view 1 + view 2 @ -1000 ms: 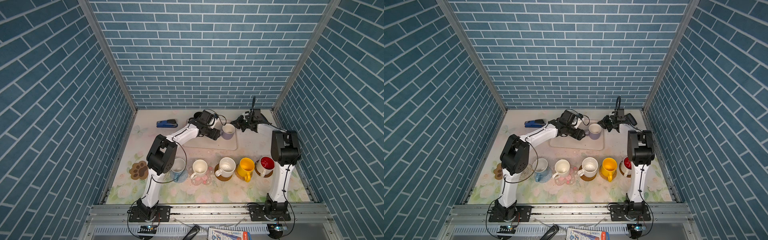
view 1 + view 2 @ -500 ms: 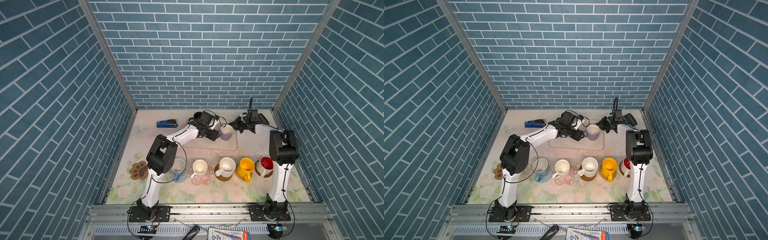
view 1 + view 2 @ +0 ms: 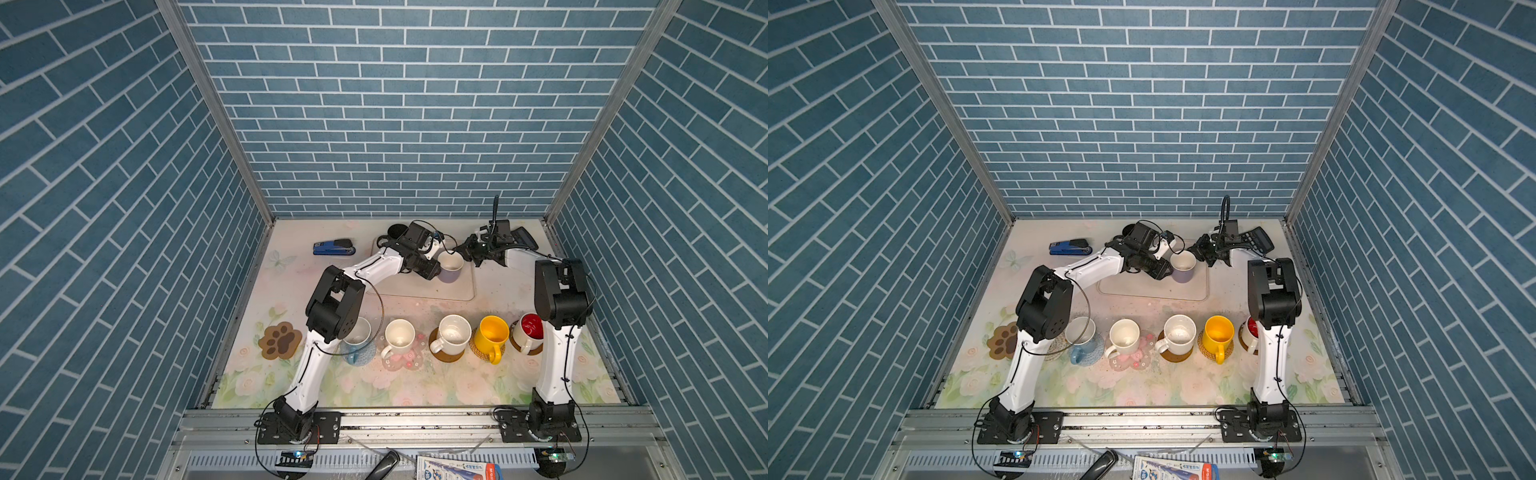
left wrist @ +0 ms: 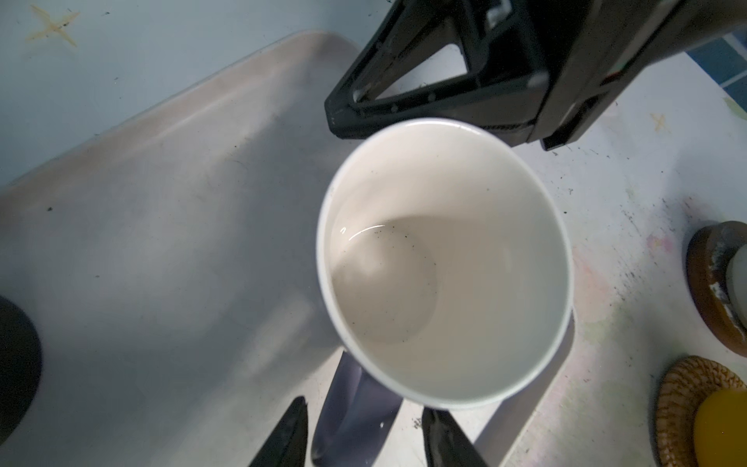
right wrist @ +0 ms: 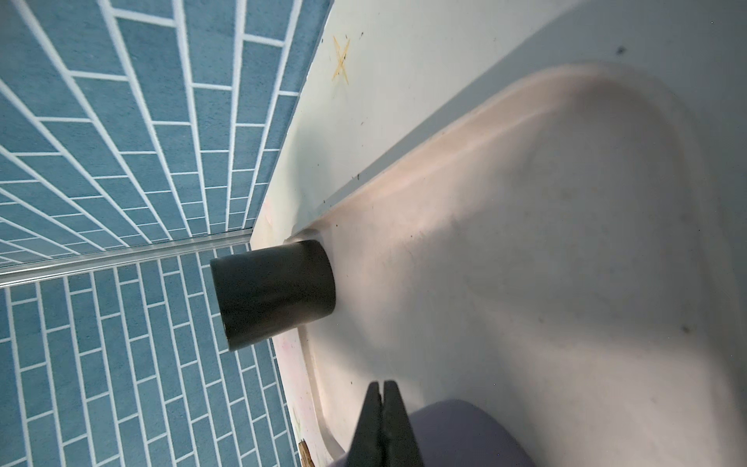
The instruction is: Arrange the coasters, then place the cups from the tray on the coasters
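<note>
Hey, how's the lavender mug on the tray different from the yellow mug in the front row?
The lavender mug is white inside; the yellow mug is yellow inside too. The lavender mug stands on the tray, the yellow mug on a woven coaster. The left gripper has its fingers either side of the lavender mug's handle; no gripper is near the yellow mug. Both stand upright, empty, with a handle.

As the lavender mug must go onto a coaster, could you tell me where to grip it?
Grip the lavender mug by its handle, from the side of the left tool: it stands upright on the tray, handle pointing at that tool.
</note>
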